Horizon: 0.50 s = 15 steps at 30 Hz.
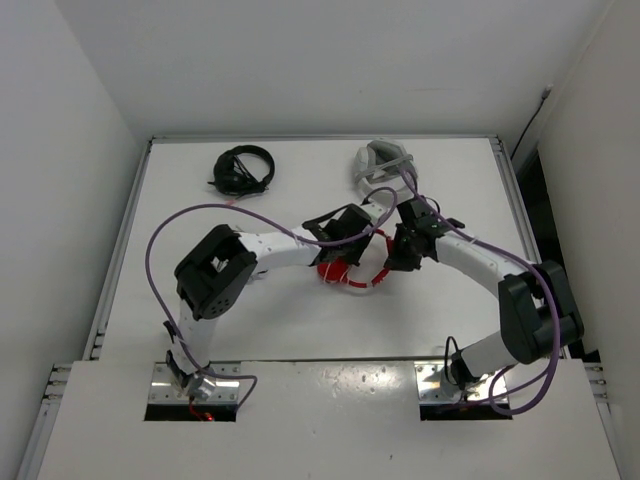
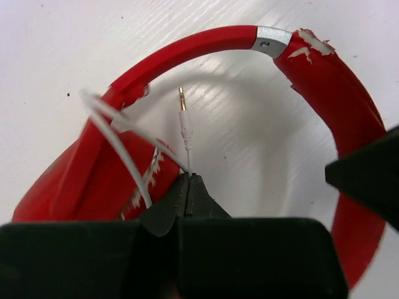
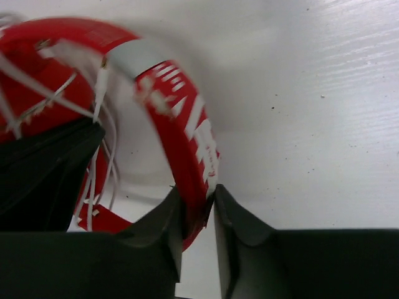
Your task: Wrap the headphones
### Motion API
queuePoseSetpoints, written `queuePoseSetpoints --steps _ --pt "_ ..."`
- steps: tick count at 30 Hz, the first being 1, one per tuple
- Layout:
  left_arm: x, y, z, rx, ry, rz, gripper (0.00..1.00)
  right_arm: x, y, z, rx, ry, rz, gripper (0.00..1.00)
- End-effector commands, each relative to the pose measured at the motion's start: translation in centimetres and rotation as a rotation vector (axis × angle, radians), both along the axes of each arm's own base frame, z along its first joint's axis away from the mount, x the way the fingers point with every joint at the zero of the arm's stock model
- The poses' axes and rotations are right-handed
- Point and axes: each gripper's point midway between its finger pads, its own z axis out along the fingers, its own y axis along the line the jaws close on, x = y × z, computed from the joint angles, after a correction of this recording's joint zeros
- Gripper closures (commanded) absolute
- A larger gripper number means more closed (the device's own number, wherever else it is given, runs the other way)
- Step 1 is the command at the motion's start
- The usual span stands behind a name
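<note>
Tabletop (image 1: pixel 290 330) and walls (image 1: pixel 60 120) are white; we see the red headphones (image 1: pixel 345 272) mid-frame. Left wrist: the left gripper (image 2: pixel 189 185) is pinched shut on the cable (image 2: pixel 186 134), with the headband (image 2: pixel 206 43) arching above. Right wrist: the right gripper (image 3: pixel 198 215) narrowly clamps the headband at lower centre.

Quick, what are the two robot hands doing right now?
Left gripper: closed, pinching the white cable.
Right gripper: closed on the red headband.
</note>
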Motion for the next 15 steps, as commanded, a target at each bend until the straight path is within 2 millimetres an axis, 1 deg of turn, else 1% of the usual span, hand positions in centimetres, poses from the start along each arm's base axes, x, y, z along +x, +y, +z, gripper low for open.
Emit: queuePoseSetpoints --steps 1,2,3,4,5,7,8,9,10,11,12,13,14,15 --pt "1.3 0.2 -1.1 0.009 -0.029 0.06 1.0 0.4 1.2 0.8 0.077 -0.027 -0.006 0.73" --pt "1.4 0.5 -1.8 0.026 -0.028 0.07 1.0 0.4 1.2 0.8 0.077 -0.027 -0.006 0.65" --pt "1.6 0.2 -1.5 0.019 -0.033 0.07 1.0 0.0 1.1 0.7 0.074 -0.018 -0.007 0.6" --pt "1.7 0.4 -1.9 0.031 -0.034 0.079 1.0 0.2 0.7 0.7 0.074 -0.018 -0.019 0.55" --pt "1.4 0.2 -1.9 0.035 -0.039 0.076 1.0 -0.1 0.7 0.4 0.075 -0.008 -0.029 0.44" --pt "1.6 0.4 -1.9 0.041 -0.047 0.086 1.0 0.1 0.1 1.2 0.081 -0.026 -0.046 0.34" --pt "1.3 0.1 -1.9 0.048 -0.053 0.069 1.0 -0.1 0.1 1.1 0.078 -0.016 -0.047 0.32" --pt "1.3 0.1 -1.9 0.048 -0.053 0.068 1.0 0.1 -0.2 1.5 0.082 -0.029 -0.056 0.3" --pt "1.3 0.2 -1.9 0.054 -0.057 0.061 1.0 0.1 -0.6 1.4 0.078 -0.02 -0.07 0.28" --pt "0.9 -0.2 -1.9 0.054 -0.058 0.05 1.0 0.3 -0.9 1.7 0.082 -0.031 -0.08 0.26" --pt "0.9 -0.2 -1.9 0.059 -0.062 0.044 0.96 1.1 -1.0 2.7 0.088 -0.064 -0.077 0.26" --pt "0.7 -0.3 -1.9 0.053 -0.055 0.034 0.92 1.0 -1.5 2.6 0.084 -0.055 -0.093 0.26" --pt "0.5 -1.3 -1.4 0.034 -0.061 0.004 0.79 1.9 -1.6 3.8 0.09 -0.092 -0.092 0.26" --pt "0.4 -1.5 -0.6 0.014 -0.064 -0.007 0.79 1.9 -1.6 4.2 0.087 -0.1 -0.081 0.26"
